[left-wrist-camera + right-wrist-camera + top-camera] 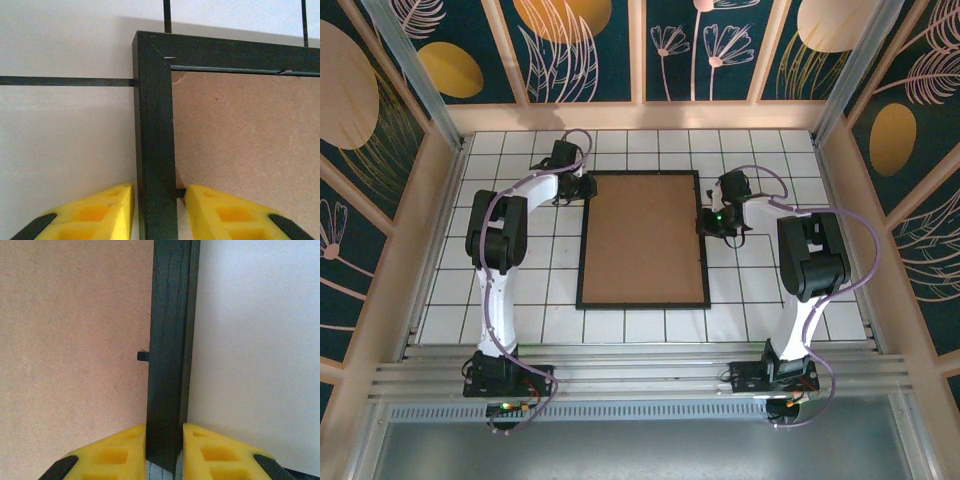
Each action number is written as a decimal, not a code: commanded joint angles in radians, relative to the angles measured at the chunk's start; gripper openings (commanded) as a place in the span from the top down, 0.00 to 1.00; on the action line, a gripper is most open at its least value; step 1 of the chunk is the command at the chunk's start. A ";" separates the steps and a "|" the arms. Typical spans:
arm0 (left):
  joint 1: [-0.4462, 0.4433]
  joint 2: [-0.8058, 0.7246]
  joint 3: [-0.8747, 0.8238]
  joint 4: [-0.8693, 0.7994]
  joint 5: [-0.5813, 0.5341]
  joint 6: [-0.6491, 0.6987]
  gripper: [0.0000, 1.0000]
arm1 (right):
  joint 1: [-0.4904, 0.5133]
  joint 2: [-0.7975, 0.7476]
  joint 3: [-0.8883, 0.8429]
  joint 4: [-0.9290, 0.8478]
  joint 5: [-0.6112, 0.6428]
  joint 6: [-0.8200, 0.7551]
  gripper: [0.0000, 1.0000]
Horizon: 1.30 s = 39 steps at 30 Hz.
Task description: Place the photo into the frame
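The black frame [582, 240] lies flat on the white tiled table, and a plain brown backing board [643, 238] covers its whole opening. The photo is hidden. My left gripper [582, 187] sits at the frame's far left corner. In the left wrist view it [157, 192] is open and straddles the left rail [154, 125], with a small gap beside its right finger [220, 210]. My right gripper [705, 222] is on the right rail. In the right wrist view it [164, 432] is shut on that rail [170, 315], yellow fingers pressing both sides.
Small black retaining tabs [181, 192] [143, 356] stick out from the rails over the brown board [70, 340]. White tiles [520, 290] surround the frame. Wooden walls with patterned panels [440, 200] enclose the table on three sides.
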 commanded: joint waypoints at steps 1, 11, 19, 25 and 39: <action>-0.035 0.066 0.007 -0.098 -0.013 0.034 0.62 | 0.004 0.010 -0.004 -0.063 0.046 -0.028 0.78; -0.042 -0.006 0.028 -0.073 -0.115 0.002 0.55 | 0.005 0.010 -0.004 -0.068 0.054 -0.028 0.78; 0.008 -0.280 -0.245 0.159 -0.059 -0.125 0.52 | 0.002 0.012 -0.002 -0.068 0.055 -0.030 0.78; 0.012 -0.400 -0.458 0.207 -0.036 -0.159 0.54 | 0.002 0.012 0.001 -0.067 0.051 -0.029 0.78; -0.002 -0.433 -0.630 0.232 0.057 -0.151 0.65 | 0.003 0.011 0.002 -0.068 0.048 -0.030 0.78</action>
